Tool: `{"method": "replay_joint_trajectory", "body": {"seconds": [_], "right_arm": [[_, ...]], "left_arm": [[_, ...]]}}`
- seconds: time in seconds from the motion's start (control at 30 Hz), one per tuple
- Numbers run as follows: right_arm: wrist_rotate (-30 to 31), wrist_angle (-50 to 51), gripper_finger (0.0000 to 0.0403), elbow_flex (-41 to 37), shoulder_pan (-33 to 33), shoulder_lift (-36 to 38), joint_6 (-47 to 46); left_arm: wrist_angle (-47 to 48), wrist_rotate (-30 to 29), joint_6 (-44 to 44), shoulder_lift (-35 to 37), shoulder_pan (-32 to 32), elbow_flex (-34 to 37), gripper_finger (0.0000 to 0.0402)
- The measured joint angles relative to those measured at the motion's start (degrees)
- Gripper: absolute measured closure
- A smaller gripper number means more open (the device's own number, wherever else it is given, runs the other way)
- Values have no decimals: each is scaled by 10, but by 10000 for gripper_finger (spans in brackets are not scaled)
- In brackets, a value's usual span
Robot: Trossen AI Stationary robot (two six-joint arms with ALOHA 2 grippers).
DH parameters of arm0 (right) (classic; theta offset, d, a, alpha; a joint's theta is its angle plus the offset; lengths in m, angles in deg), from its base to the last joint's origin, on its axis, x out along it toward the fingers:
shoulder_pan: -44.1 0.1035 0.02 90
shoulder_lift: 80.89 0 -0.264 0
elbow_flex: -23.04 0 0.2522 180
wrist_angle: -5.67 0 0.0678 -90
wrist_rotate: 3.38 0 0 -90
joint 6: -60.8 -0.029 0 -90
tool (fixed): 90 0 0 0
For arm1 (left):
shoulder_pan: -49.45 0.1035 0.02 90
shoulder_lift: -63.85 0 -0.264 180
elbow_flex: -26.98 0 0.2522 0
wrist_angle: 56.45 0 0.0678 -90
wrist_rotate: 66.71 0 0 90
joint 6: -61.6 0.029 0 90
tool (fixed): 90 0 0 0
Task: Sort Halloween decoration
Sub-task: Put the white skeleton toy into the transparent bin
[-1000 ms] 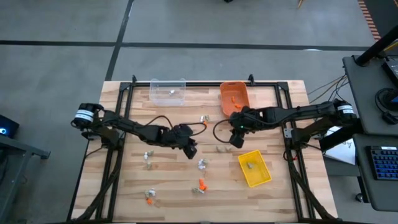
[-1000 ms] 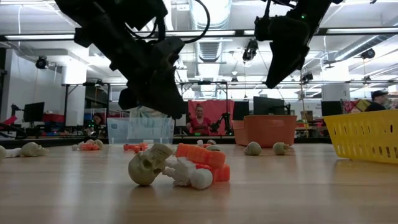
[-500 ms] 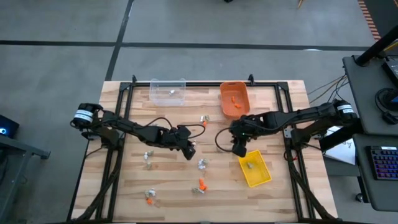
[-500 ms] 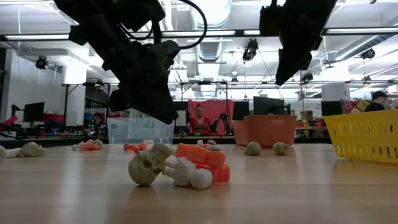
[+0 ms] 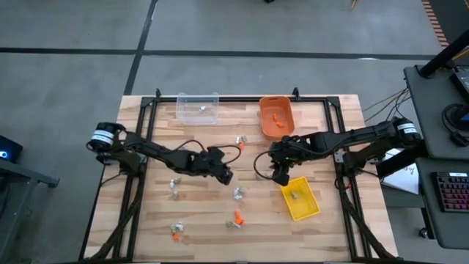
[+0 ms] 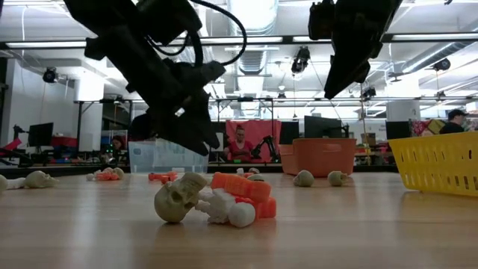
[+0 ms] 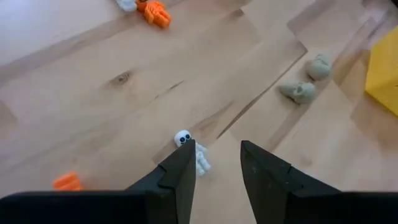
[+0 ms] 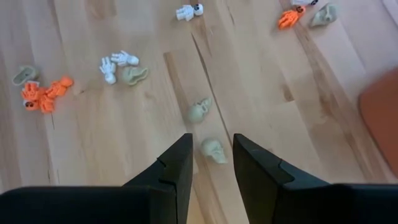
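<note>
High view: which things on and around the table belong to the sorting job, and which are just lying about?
Part of the job:
- scattered trinkets
- clear bin
- orange bin
- yellow bin
- left gripper, right gripper, both above the table

Lying about:
- keyboard on the side desk
- cables beside the table

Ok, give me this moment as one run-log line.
left gripper: open, over white skeleton | right gripper: open, over tan skull | nothing held | yellow bin: near right gripper
</note>
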Motion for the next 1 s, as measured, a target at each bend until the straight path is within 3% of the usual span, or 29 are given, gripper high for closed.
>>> {"method": "replay_joint_trajectory", "body": {"seconds": [0.4,1.0], "right_arm": [[0,-5,302,0,0,0,2],[1,-10,306,0,0,0,2]], "left_arm": [[21,-17,29,-63,-2,-48,292],[18,-56,52,-119,-6,-50,292]]}}
